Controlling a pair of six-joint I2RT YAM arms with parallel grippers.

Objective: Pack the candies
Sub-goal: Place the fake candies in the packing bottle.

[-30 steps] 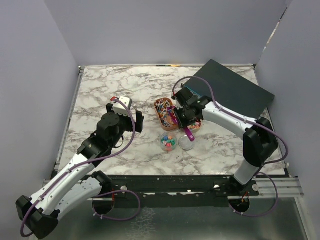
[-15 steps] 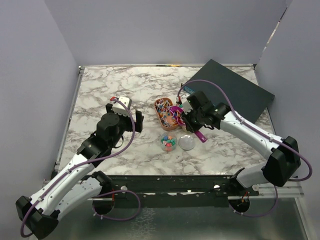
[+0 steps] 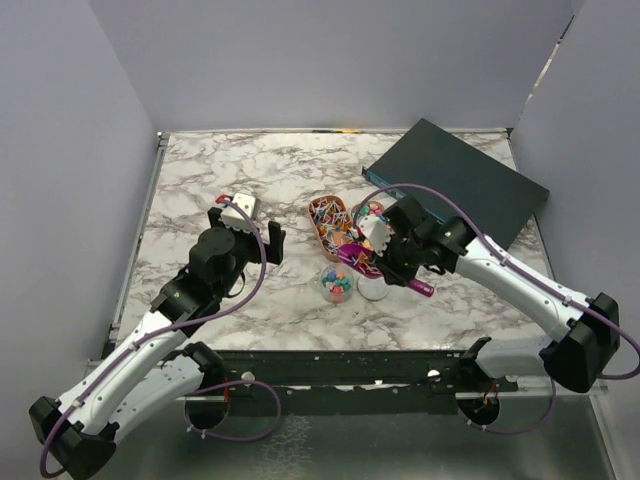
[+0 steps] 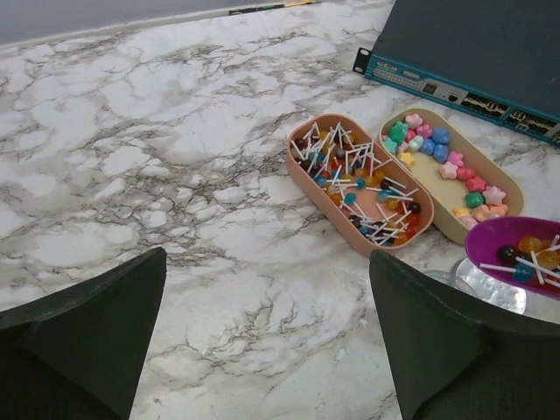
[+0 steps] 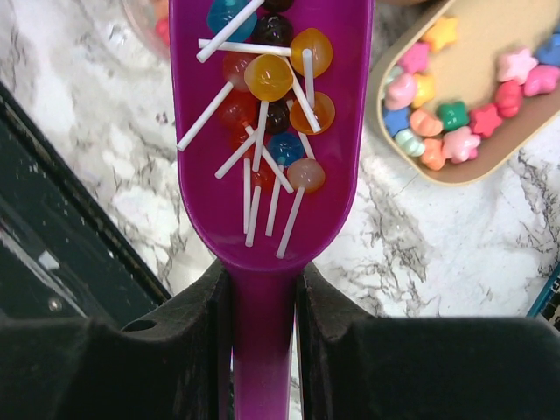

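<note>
- Top: right claw has swung the scoop off the pink tray to just beside the cup; left claw hasn't moved.
- Left wrist: left fingers spread wide, nothing held. Star candies sit in the beige tray.
- Right wrist: jaws clamped tight on the scoop handle; lollipops lie level in the bowl. Ready to tip, I reckon.

Magenta scoop, marbled table, pastel candies
</note>
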